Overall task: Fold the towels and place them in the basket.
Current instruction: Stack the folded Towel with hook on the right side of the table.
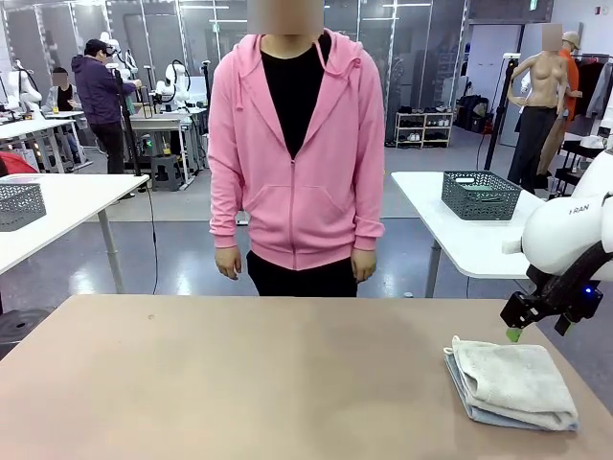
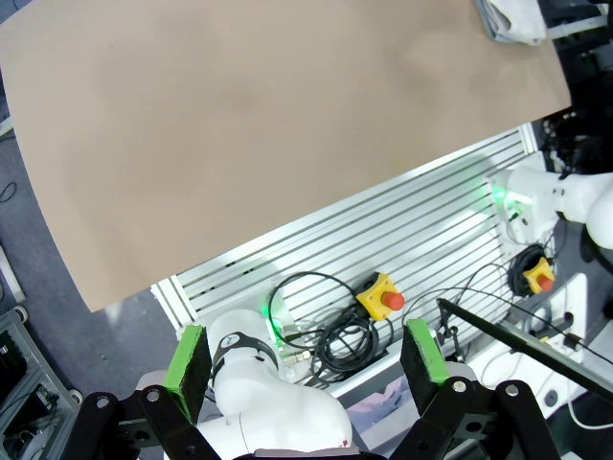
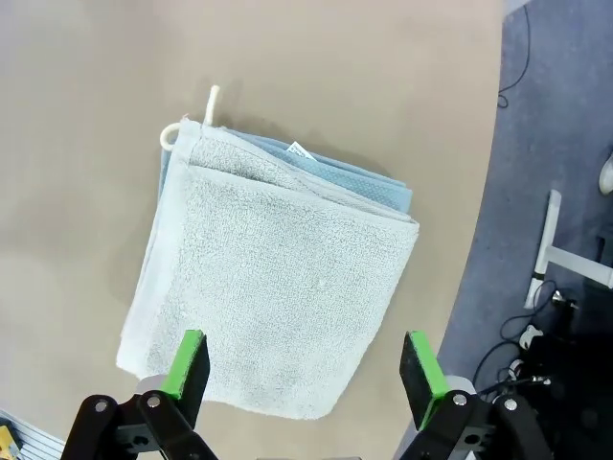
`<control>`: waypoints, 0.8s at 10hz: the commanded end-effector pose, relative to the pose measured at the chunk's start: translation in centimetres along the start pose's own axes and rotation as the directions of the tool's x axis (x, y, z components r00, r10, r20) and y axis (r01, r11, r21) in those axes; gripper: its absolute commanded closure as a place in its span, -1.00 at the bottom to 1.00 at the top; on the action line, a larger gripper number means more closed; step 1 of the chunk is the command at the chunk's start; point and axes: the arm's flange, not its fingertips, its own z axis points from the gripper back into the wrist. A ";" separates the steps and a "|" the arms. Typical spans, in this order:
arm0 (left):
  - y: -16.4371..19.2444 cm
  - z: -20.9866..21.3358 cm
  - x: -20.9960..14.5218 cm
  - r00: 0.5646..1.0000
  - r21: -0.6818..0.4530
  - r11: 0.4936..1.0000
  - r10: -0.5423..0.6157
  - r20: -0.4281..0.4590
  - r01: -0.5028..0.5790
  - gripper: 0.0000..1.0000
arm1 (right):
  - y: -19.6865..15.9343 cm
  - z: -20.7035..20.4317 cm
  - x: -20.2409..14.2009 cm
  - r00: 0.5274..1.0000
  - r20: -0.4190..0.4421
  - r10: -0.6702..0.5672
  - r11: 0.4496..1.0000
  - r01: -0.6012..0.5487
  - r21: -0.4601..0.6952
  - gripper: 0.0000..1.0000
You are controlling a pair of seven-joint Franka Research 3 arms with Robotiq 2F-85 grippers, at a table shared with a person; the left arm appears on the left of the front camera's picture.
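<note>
Two small, soft, fluffy towels are seen in a pile near the right edge of the plain brown table (image 1: 239, 374). The cream towel (image 3: 278, 287) lies on top. The light blue towel (image 3: 369, 184) lies under it, and only its edges and a bit of a small white label peek out. Both are already folded flat.

The right gripper (image 3: 305, 369) hangs just above the pile, and its green-tipped fingers are spread wide with nothing held. The left gripper (image 2: 308, 359) is spread wide too and is empty, up over the robot's own side of the table. A person in a pink hoodie (image 1: 295, 153) stands at the far side with arms hanging down.

The towels are judged to be light, floppy and not slippery, so a fold could fall open when lifted. The pile is best pinched at a thick folded edge, with both layers caught together. A dark grey basket with mesh walls (image 1: 481, 195) is seen on another white table behind
</note>
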 end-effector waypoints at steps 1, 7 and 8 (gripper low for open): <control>0.0 -0.1 -0.2 1.000 -0.005 1.000 -0.018 -0.001 0.018 -1.00 | 0.0 0.0 0.0 1.000 0.000 0.000 1.000 0.000 0.000 -1.00; 0.0 -0.1 -0.2 1.000 -0.005 1.000 -0.018 -0.001 0.018 -1.00 | 0.8 19.8 -5.5 0.963 0.158 0.216 0.966 -0.235 0.108 -1.00; 0.0 -0.1 -0.2 1.000 -0.005 1.000 -0.018 -0.001 0.018 -1.00 | 0.2 22.2 -7.3 0.948 0.200 0.249 0.948 -0.281 0.151 -1.00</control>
